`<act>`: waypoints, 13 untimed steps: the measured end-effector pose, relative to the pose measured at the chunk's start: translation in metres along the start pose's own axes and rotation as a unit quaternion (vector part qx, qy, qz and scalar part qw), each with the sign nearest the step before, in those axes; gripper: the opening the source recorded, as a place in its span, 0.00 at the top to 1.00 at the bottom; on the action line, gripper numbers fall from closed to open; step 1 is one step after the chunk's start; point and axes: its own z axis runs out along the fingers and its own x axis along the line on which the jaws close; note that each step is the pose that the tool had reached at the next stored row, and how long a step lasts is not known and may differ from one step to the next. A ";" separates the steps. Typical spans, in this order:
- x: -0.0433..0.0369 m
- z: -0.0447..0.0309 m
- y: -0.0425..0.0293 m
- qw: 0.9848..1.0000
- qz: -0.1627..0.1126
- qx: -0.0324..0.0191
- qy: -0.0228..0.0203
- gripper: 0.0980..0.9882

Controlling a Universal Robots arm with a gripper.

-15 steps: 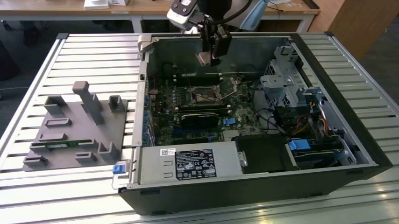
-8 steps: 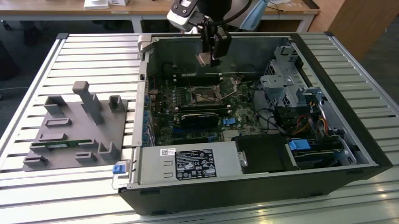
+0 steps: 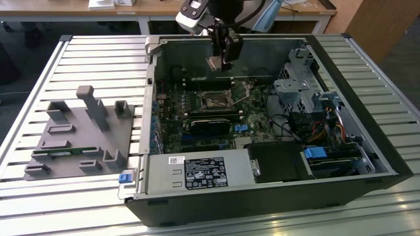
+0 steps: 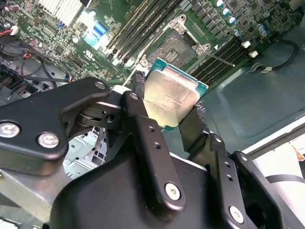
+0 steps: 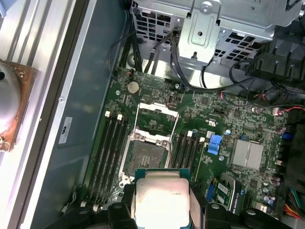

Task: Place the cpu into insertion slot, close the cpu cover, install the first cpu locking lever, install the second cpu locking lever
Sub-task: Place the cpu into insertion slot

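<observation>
A: What has the gripper (image 4: 167,106) got?
B: The cpu (image 4: 172,95). The black fingers (image 4: 145,133) are clamped on two opposite edges, and its silvery top faces the camera in both wrist views.
A: Is it seated?
B: No, it hangs in the air, clear of the motherboard (image 5: 224,119). The insertion slot (image 5: 145,156) lies bare below it, not yet filled.
A: And the cover?
B: The cpu cover (image 5: 153,138) stands swung up off the slot, at the edge away from the gripper.
A: What's farther out?
B: Memory slots (image 5: 112,152) flank the socket. In the exterior view the open computer case (image 3: 367,123) lies on a slatted metal table (image 3: 98,54), with a grey fixture (image 3: 82,137) on the exterior view's left.
</observation>
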 end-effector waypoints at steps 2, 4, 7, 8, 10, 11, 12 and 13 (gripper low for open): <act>0.0000 0.0006 0.0000 1.000 0.000 0.000 0.000 0.51; 0.0000 0.0015 -0.0001 1.000 0.000 0.000 0.000 0.51; 0.0000 0.0027 -0.0002 1.000 0.000 0.000 0.000 0.51; 0.0000 0.0030 -0.0003 1.000 0.000 0.000 0.000 0.51; -0.0001 0.0038 -0.0003 1.000 0.001 0.000 0.000 0.51; -0.0001 0.0042 -0.0004 1.000 0.001 0.000 0.000 0.51; -0.0001 0.0046 -0.0004 1.000 0.001 0.000 0.000 0.51; -0.0001 0.0049 -0.0004 1.000 0.001 0.000 0.000 0.51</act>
